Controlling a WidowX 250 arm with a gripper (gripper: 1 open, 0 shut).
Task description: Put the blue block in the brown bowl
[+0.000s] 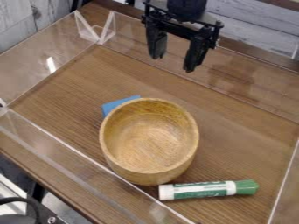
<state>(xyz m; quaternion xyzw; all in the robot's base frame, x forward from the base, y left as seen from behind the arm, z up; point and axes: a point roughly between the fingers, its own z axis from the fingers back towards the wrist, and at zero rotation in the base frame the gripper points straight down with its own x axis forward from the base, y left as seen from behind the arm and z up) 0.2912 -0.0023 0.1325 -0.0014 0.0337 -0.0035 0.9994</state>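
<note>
The brown bowl (149, 140) stands in the lower middle of the wooden table, round, thick-walled and empty inside. Just behind its upper left rim a corner of the blue block (115, 106) peeks out; the bowl hides most of it. My gripper (174, 52) hangs high at the top of the view, pointing down, well above and behind the bowl. Its two black fingers (156, 44) are spread apart with nothing between them.
A white-and-green marker (211, 189) lies in front of the bowl near the table's front edge. Clear plastic walls (52, 140) fence the work surface, with a folded clear stand (96, 28) at the back left.
</note>
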